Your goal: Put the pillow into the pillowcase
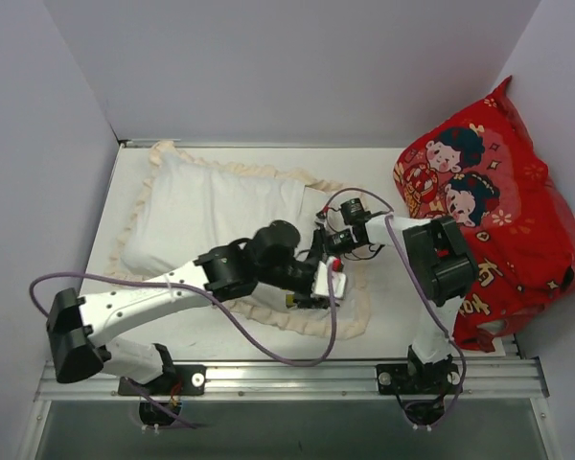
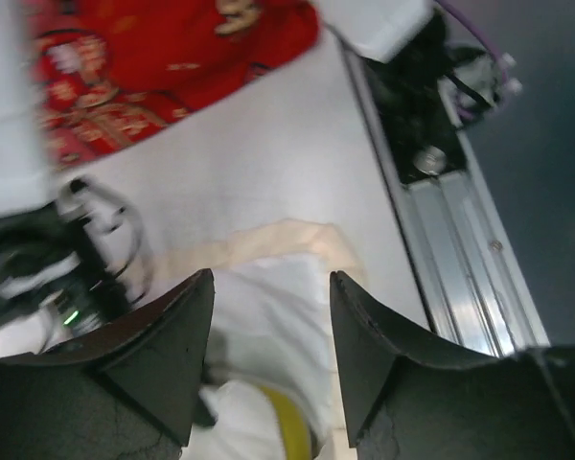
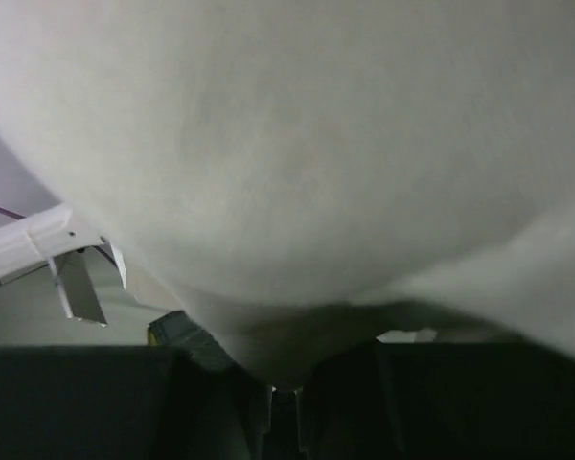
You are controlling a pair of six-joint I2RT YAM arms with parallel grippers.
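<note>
Frilled pillowcase [image 1: 211, 206] lies left-centre on the surface [image 1: 220, 335], bulging with the pillow [image 2: 289, 426] (its yellow-edged end shows at the opening). Left fingers [image 2: 374, 355] stand apart over that end, gripping nothing. Right fingers [image 3: 364, 402] are pinched tight on pale pillowcase cloth. Red cartoon cushion [image 1: 498, 220] sits far right.

No legible text (red cushion [image 1: 517, 220] print indistinct)

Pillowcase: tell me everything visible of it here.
The pillowcase is limp pale cloth edged with a cream ruffled frill, lying flat on the table, bulging over the pillow, whose yellow-edged end shows at its near-right mouth. The right gripper is shut on a fold there; the open left gripper hovers over the mouth.
</note>
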